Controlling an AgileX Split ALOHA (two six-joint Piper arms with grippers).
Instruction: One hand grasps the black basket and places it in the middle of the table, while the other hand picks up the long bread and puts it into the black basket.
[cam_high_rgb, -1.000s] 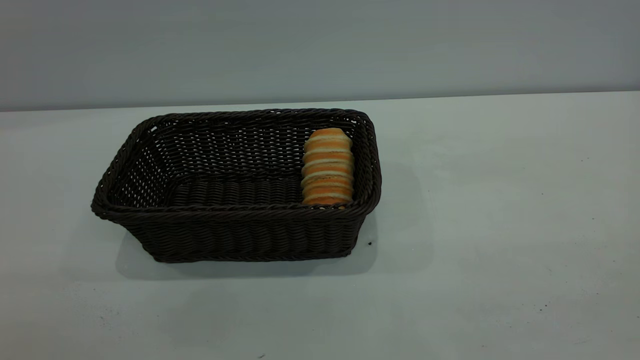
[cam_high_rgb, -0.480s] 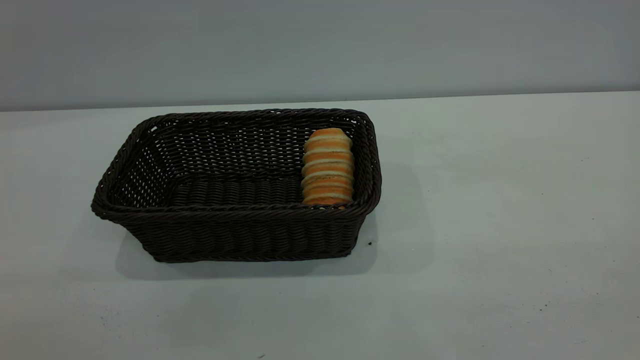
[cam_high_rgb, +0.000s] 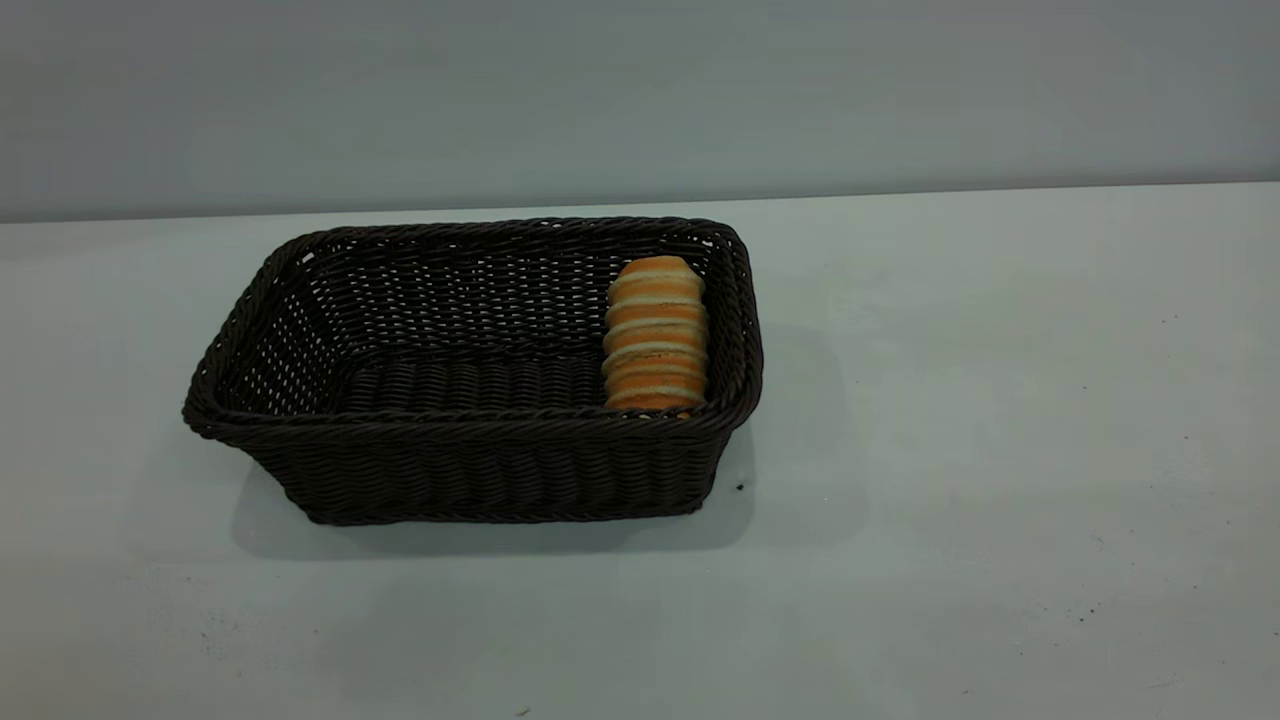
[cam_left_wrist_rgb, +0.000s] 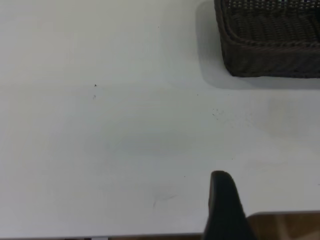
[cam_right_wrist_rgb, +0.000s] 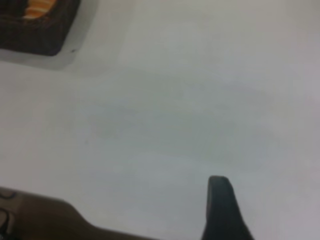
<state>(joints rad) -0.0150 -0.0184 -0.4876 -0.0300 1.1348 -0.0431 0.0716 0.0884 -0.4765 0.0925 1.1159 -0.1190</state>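
Since the long bread (cam_high_rgb: 655, 335) already lies inside the black basket (cam_high_rgb: 470, 470), against its right end wall, and the basket sits left of the worktop (cam_high_rgb: 1000, 400) centre, the task looks finished; nothing further seems called for. One basket, one loaf. Each claw shows one dark fingertip, well apart from the basket; I cannot tell their opening

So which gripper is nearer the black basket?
Left, likely. The left gripper hangs off the black basket, which shows only in the top right corner of its view; the right gripper sits farther off, both clear of it.
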